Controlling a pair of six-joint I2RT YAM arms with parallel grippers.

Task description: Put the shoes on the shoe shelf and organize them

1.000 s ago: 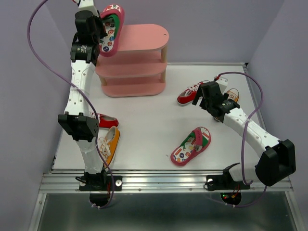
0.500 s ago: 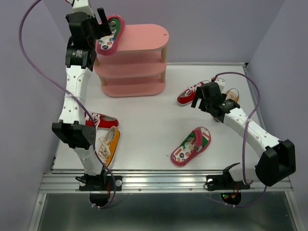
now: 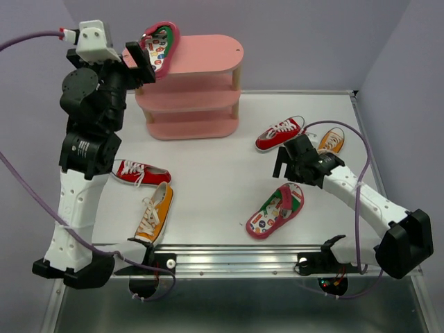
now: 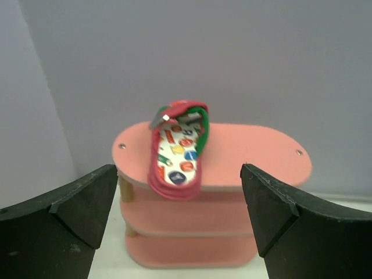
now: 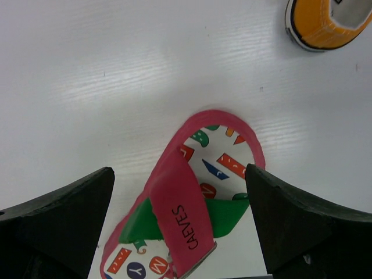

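The pink shoe shelf (image 3: 198,83) stands at the back left. One pink flip-flop (image 3: 158,46) lies on its top board at the left end, its heel overhanging the edge (image 4: 177,150). My left gripper (image 3: 141,61) hangs open well back from it, touching nothing. The other flip-flop (image 3: 275,210) lies on the table with my right gripper (image 3: 290,168) open right above it, a finger on either side of its strap (image 5: 189,218). Red sneakers (image 3: 279,133) (image 3: 140,173) and orange sneakers (image 3: 331,141) (image 3: 155,211) lie scattered on the table.
The two lower shelf boards (image 4: 197,218) carry nothing. Purple walls close in at the back and sides. A metal rail (image 3: 236,258) runs along the table's near edge. An orange sneaker heel (image 5: 325,23) shows beyond the right gripper.
My left gripper opened, left the flip-flop on the top board and drew back to the left. My right gripper moved down from the far sneakers to above the table flip-flop.
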